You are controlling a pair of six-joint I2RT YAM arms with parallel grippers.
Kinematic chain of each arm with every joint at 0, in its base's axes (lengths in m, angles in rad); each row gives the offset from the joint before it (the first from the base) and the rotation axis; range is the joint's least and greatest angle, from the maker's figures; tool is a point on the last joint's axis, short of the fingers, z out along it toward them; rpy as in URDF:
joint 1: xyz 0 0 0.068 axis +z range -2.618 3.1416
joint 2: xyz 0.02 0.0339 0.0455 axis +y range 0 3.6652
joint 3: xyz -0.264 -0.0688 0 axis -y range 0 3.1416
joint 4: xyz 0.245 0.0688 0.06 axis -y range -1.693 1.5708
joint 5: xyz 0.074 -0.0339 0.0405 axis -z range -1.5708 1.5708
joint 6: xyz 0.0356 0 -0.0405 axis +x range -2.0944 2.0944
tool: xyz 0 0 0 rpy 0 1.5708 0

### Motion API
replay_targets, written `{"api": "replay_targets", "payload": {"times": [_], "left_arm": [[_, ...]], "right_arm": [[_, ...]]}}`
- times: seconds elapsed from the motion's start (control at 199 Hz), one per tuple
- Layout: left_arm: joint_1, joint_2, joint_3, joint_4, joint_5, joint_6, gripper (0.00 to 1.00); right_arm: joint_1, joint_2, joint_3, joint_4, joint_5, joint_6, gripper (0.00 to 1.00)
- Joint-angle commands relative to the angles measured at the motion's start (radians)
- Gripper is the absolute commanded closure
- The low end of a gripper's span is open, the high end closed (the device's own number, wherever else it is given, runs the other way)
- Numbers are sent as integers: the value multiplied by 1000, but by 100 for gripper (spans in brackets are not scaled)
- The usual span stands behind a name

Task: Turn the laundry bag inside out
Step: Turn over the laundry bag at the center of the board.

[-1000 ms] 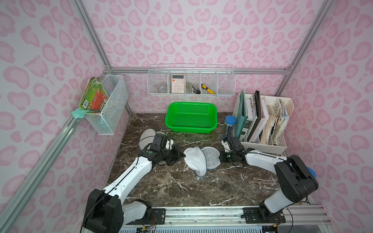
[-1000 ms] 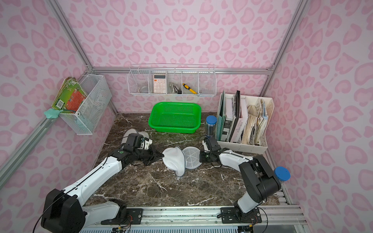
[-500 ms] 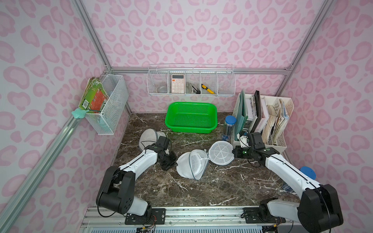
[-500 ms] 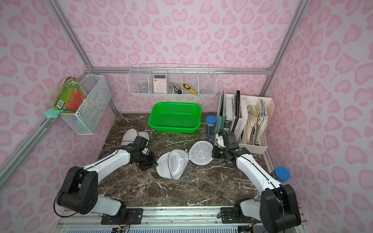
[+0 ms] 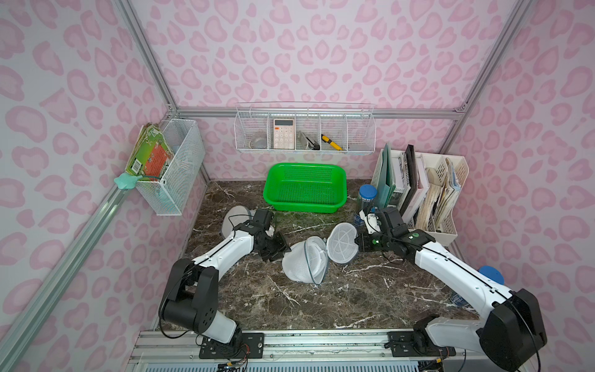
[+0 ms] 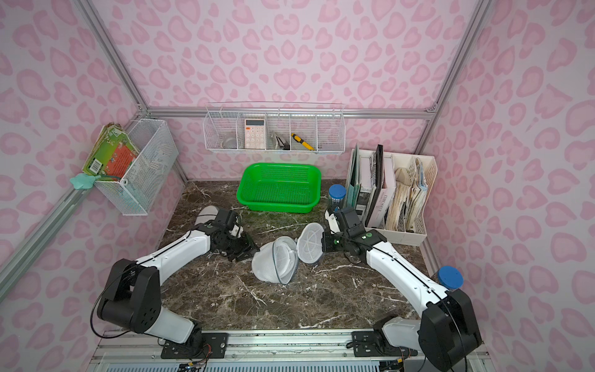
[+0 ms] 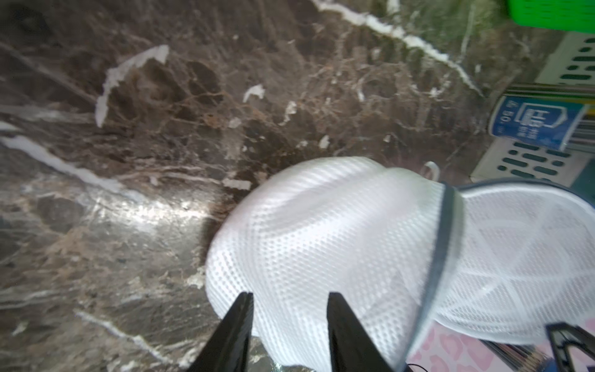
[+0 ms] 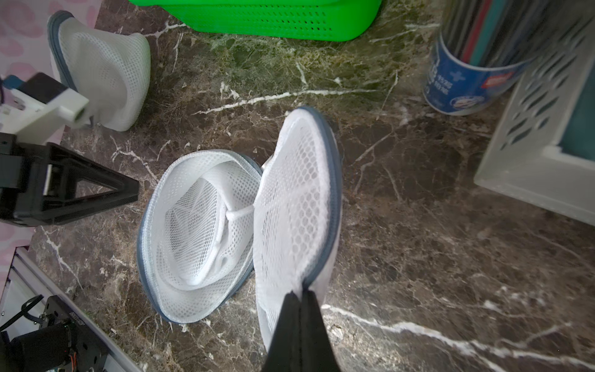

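Note:
The laundry bag is white mesh with a grey-blue rim and lies mid-table in both top views. Its bowl-shaped body [image 5: 304, 264] [image 6: 275, 262] rests on its side with the mouth open, and the round lid flap [image 5: 342, 243] [image 6: 310, 240] stands up beside it. My right gripper [image 5: 359, 243] [image 8: 301, 291] is shut on the flap's rim [image 8: 325, 257]. My left gripper [image 5: 283, 249] [image 7: 289, 296] is open at the body's outer mesh [image 7: 322, 241], which bulges between its tips. The right wrist view looks into the body [image 8: 193, 225], where an inner cord shows.
A second mesh bag [image 5: 236, 215] [image 8: 103, 74] sits behind the left arm. A green basket [image 5: 306, 188] stands at the back, with a blue-lidded canister [image 5: 365, 196] and a file organiser [image 5: 428, 199] at the back right. Another blue-lidded jar [image 5: 489, 273] is by the right arm.
The right gripper lifted the flap up beside the bag's open mouth. The left jaws, shut before, have now opened beside the body.

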Motion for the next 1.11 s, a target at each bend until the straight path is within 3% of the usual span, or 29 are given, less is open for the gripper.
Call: {"api": "replay_targets", "payload": {"times": [0.0,0.075,0.121,0.186,0.252,0.402,0.81,1.102], "left_arm": [[-55,-49,41,-78,-17,14,64],[-112,-60,71,-86,-18,-10,66],[-150,-59,85,-71,-9,-36,74],[-209,-41,112,-56,-18,-59,76],[-255,2,144,-51,-24,-73,84],[-317,137,205,-63,-51,-94,87],[-324,322,277,-131,-155,-125,90],[-319,453,300,-134,-157,-137,91]], "right_arm": [[7,8,14,-8,31,42,100],[10,13,20,1,23,48,100],[12,13,21,7,23,50,100],[16,12,24,13,21,54,100],[19,9,26,14,20,54,100],[29,3,26,15,15,58,100],[37,-56,12,-11,9,75,100],[37,-67,93,-66,-15,70,100]]}}
